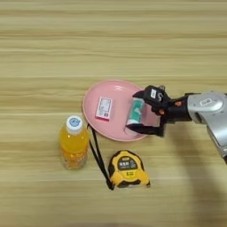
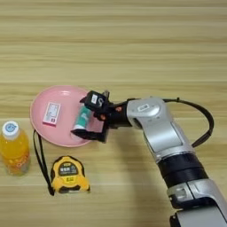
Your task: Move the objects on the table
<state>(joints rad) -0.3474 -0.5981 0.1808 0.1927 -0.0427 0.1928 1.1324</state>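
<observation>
1. the right gripper (image 1: 138,111) reaches in from 3 o'clock over the right part of a pink plate (image 1: 94,95). its two black fingers are spread wide, one at the far side and one at the near side of the white tube with green label (image 1: 135,111).
2. the tube sits between the fingers. whether the fingers press on it cannot be told.
3. the pink plate lies near the middle of the table (image 1: 111,40). it holds two things: the tube in its 3 o'clock part, lying lengthwise from far to near, and a small white card with red print (image 1: 103,108) in its 9 o'clock part, lying flat. the two are well apart.
4. the small orange-drink bottle with white cap (image 1: 74,142) stands upright on the table at 7 o'clock of the plate, just off the rim.
5. the yellow-black tape measure (image 1: 128,169) rests on the table at 6 o'clock of the plate, near its rim but apart from it. its black strap (image 1: 97,155) runs up toward 11 o'clock, passing between the bottle and the plate.
6. the silver forearm (image 2: 155,119) shows in part in the right eye view, bending down to the picture's bottom right corner, with a black cable (image 2: 201,117) looping at its right.
</observation>
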